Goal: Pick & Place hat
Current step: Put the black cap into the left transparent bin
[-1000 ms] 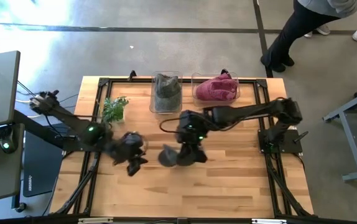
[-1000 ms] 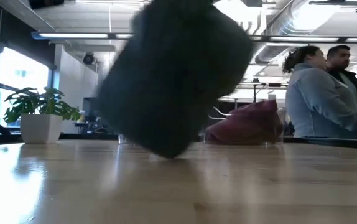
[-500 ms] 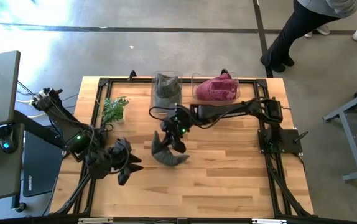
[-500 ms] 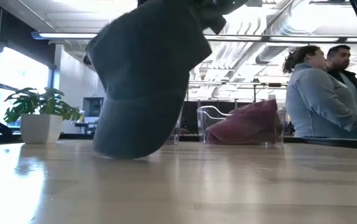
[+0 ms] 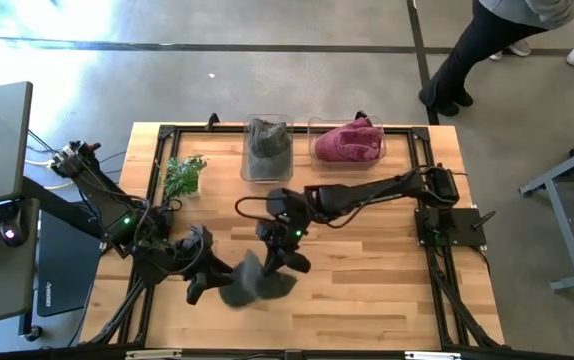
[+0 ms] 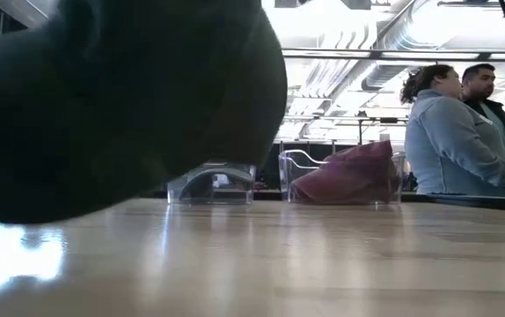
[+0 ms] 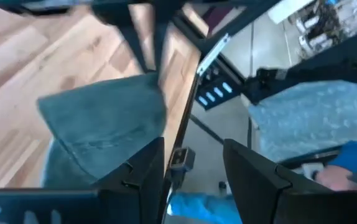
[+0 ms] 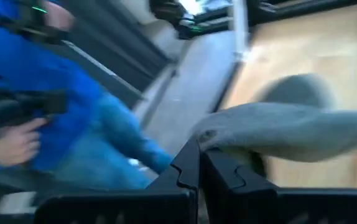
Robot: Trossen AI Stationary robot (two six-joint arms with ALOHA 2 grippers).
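**Gray hat held over the front of the table**

Beside the hat on its left side is the left gripper (image 5: 199, 283). Its fingers (image 7: 142, 168) are apart, with nothing between them. The left arm bends high across the table from the left edge and points at the hat, so it looks ready to help or take it.

Next comes the gray hat (image 5: 252, 283). It hangs just below the right gripper (image 5: 279, 262), low over the wooden table (image 5: 367, 290) near the front edge. The right gripper's fingers are pressed tight together on the hat's edge, which is why the hat droops down and does not fall. The right arm stretches long and flat from the right side of the table.

Behind both grippers, at the far edge, are a small plant (image 5: 182, 176), a clear bin (image 5: 247, 168) with another gray hat, and a second bin with a red hat (image 5: 348, 142). I think the held hat belongs in a bin.
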